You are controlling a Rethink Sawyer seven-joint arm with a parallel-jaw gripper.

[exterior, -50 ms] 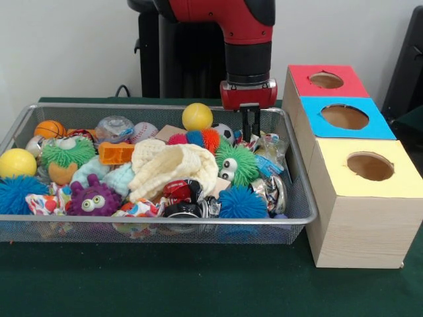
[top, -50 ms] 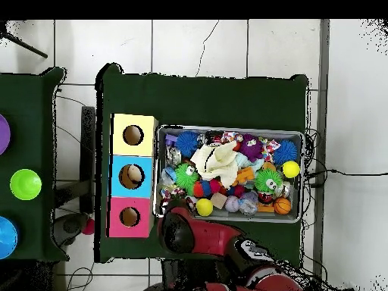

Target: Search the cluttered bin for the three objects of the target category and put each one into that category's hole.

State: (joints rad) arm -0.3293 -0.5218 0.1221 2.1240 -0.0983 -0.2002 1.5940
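From the front, a wire mesh bin (exterior, -50 ms: 301,198) sits on a green worktop (exterior, -50 ms: 198,284), packed with soft toys, balls and wrappers. The red and black arm comes down at the bin's far right corner, its claw (exterior, -50 ms: 250,127) down in the clutter; the dark fingers sit close together with a colourful wrapper between their tips, though how far open they are cannot be told. Near it lie a small soccer ball (exterior, -50 ms: 225,132) and a yellow ball (exterior, -50 ms: 197,116). A cream knitted cloth (exterior, -50 ms: 173,168) covers the middle, with a green fuzzy creature with eyes (exterior, -50 ms: 235,165) beside it. To the right stands a wooden box with three holes: red (exterior, -50 ms: 326,80), blue (exterior, -50 ms: 344,117) and yellow (exterior, -50 ms: 370,166). From overhead, the arm's bulk hides the claw at the bin's edge nearest the base. The blue hole (top, -50 ms: 133,176) appears to hold something pale; the others look dark. The target category is not shown, but the step looks like grasping a pick; next, the claw needs to lift it out.
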